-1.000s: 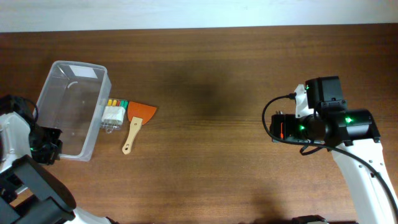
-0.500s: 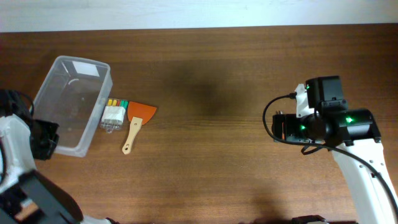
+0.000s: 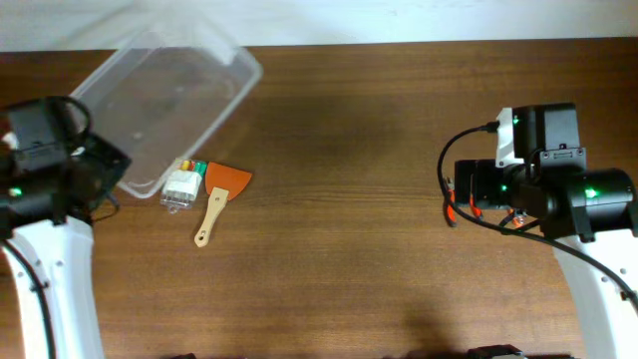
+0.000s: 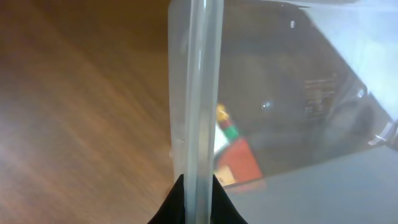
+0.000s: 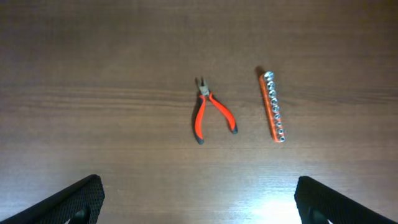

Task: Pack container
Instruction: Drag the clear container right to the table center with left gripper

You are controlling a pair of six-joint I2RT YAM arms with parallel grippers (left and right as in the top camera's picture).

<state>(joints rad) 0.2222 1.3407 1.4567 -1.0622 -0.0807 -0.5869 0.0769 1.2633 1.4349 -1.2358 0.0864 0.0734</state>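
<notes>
Two arms work at the brown wooden surface [image 3: 339, 249], one at each end. At the far left, the left tool [image 4: 194, 202] is clenched on the thin rim of the clear rectangular plastic container [image 3: 174, 100], at its near short end. The container appears to be raised from the surface and tilted, with its far end over the back edge. It looks empty.

Just right of the container's near end lies a small white block [image 3: 180, 184] with coloured tips. Beside it lies an orange scraper [image 3: 217, 191] with a pale wooden handle. Both are partly seen through the container's wall in the left wrist view.

Well to the right of the container lie red-handled pliers [image 5: 211, 118] and, next to them, an orange socket rail [image 5: 272, 107]. The right tool [image 5: 202, 202] hangs above these two, fully released and holding nothing.

I judge that the step in hand is to place the container where the things can go in. To do it well, the grasp on the rim must be firm, because thin plastic bends and slips. The container should come down slowly and flat, open side up. It should land beside the white block and the orange scraper, not on them.
</notes>
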